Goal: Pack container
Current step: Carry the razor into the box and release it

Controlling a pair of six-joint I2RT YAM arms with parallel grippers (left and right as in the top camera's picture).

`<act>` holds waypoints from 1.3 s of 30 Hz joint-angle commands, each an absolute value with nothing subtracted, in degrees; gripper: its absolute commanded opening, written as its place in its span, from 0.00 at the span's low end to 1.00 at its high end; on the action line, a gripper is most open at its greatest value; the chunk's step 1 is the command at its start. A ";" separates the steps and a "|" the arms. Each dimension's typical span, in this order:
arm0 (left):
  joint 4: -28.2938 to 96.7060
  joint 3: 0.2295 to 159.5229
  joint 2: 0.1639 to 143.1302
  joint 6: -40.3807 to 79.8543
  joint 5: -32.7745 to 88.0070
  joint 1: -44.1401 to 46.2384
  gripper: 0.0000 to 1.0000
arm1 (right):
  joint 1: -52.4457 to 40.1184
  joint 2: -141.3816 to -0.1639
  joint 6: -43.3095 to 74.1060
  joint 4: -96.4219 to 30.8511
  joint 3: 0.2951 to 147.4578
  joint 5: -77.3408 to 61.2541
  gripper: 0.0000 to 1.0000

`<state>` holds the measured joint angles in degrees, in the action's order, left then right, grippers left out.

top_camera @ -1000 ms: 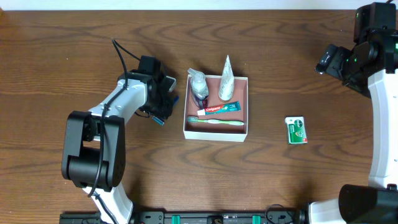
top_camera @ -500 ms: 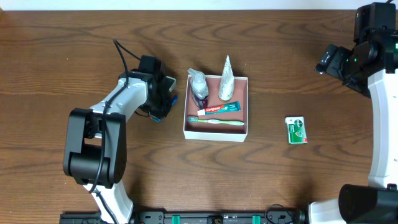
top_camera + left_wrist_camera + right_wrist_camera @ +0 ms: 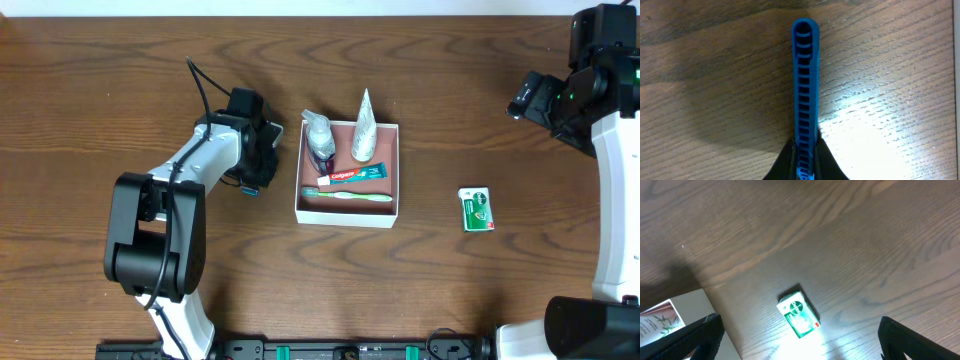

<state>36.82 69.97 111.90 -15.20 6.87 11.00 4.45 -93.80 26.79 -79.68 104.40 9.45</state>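
Note:
The container (image 3: 345, 214) is a square white box with a reddish-brown inside, at the table's middle. It holds a toothpaste tube, a green toothbrush, a small pump bottle and a white tube. My left gripper (image 3: 262, 160) is just left of it, shut on a long blue ribbed plastic item (image 3: 805, 75) whose end pokes out over the wood (image 3: 251, 190). The jaws (image 3: 805, 152) clamp its near end. My right gripper (image 3: 800, 342) is open and empty, high above a small green packet (image 3: 798, 311). In the overhead view the right gripper (image 3: 545, 100) is at the far right.
The green packet (image 3: 476, 209) lies on the wood to the right of the container. A corner of the container (image 3: 665, 322) shows at the lower left of the right wrist view. A black cable (image 3: 200, 95) loops from the left arm.
My left gripper has shifted slightly right and away, closer to the container's left wall, and has just closed on the blue item. The right arm has not moved.

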 commanded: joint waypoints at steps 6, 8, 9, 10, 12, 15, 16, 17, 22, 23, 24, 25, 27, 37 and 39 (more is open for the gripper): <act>42.30 71.37 105.84 -12.75 -0.97 9.76 0.06 | 4.67 -93.89 27.81 -79.70 104.51 9.61 0.99; 43.33 71.83 101.49 -12.64 -0.91 9.80 0.06 | 4.67 -93.89 27.81 -79.70 104.51 9.61 0.99; 43.72 71.88 99.33 -12.19 -0.91 9.91 0.06 | 4.67 -93.89 27.81 -79.70 104.51 9.61 0.99; 44.18 71.88 96.51 -11.75 -0.91 10.11 0.06 | 4.67 -93.89 27.83 -79.70 104.51 9.61 0.99; 44.97 71.88 91.50 -11.62 -0.86 10.59 0.06 | 4.67 -93.89 27.81 -79.70 104.51 9.61 0.99; 46.35 71.88 84.47 -11.64 -0.86 12.14 0.06 | 4.67 -93.89 27.81 -79.70 104.51 9.61 0.99; 47.13 71.88 82.15 -11.64 -0.84 12.91 0.06 | 4.67 -93.89 27.81 -79.70 104.51 9.61 0.99; 47.77 71.88 80.23 -11.64 -0.78 13.65 0.06 | 4.67 -93.89 27.83 -79.72 104.51 9.61 0.99; 49.91 71.83 72.79 -12.19 2.63 19.22 0.06 | 4.67 -93.89 27.83 -79.70 104.51 9.61 0.99; 49.69 71.81 72.12 -13.74 4.73 20.71 0.06 | 4.67 -93.89 27.83 -79.70 104.51 9.61 0.99; 49.47 71.79 71.94 -15.46 6.39 22.04 0.06 | 4.67 -93.89 27.81 -79.70 104.51 9.61 0.99; 49.08 71.77 72.03 -17.21 7.77 23.62 0.06 | 4.67 -93.89 27.83 -79.70 104.51 9.61 0.99; 47.70 71.29 72.93 -20.12 9.26 26.48 0.06 | 4.67 -93.89 27.83 -79.70 104.51 9.61 0.99; 38.46 68.88 86.74 -37.95 11.35 34.46 0.06 | 4.67 -93.89 27.83 -79.70 104.51 9.61 0.99; 36.16 68.88 89.97 -37.95 11.35 34.46 0.06 | 4.67 -93.89 27.81 -79.70 104.51 9.61 0.99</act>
<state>37.67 69.71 86.83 -33.91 10.57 34.41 4.45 -93.80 26.79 -79.68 104.40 9.45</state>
